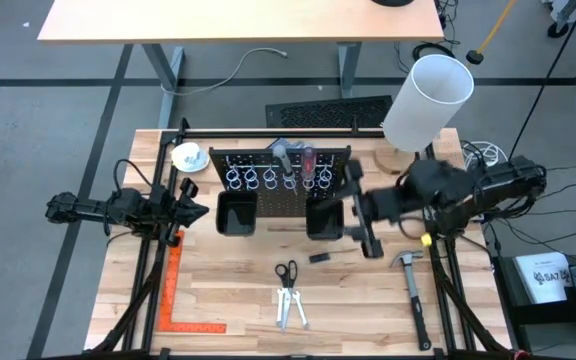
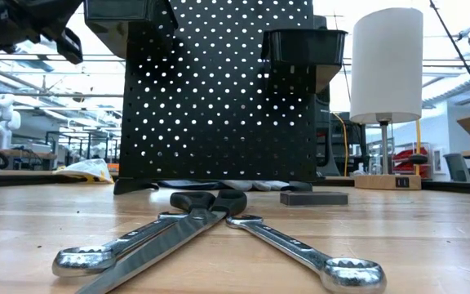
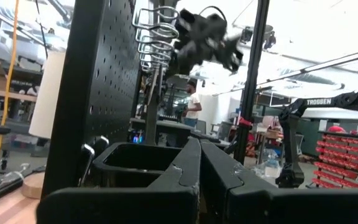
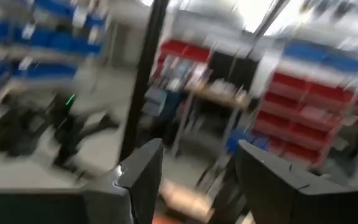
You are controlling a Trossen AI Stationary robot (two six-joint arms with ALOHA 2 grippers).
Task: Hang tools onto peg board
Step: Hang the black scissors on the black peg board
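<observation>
The peg board (image 1: 278, 190) stands upright at the middle of the table, with a row of wire rings (image 1: 268, 178) and two black bins (image 1: 236, 213). A red-handled screwdriver (image 1: 308, 160) and a grey-handled one (image 1: 281, 152) stick down through the rings. Black-handled scissors (image 1: 286, 275) and two silver wrenches (image 1: 290, 310) lie flat on the table in front of the board, and also show in the low view as scissors (image 2: 206, 204) and wrenches (image 2: 317, 255). My right gripper (image 1: 361, 210) (image 4: 194, 171) hovers open and empty by the board's right end. My left gripper (image 1: 196, 196) (image 3: 199, 165) waits shut at the board's left end.
A hammer (image 1: 413, 290) lies near the right edge. A small black block (image 1: 320, 258) sits in front of the right bin. A white lamp (image 1: 428, 100) stands at the back right and a white dish (image 1: 188, 157) at the back left. An orange square (image 1: 173, 290) lies at the front left.
</observation>
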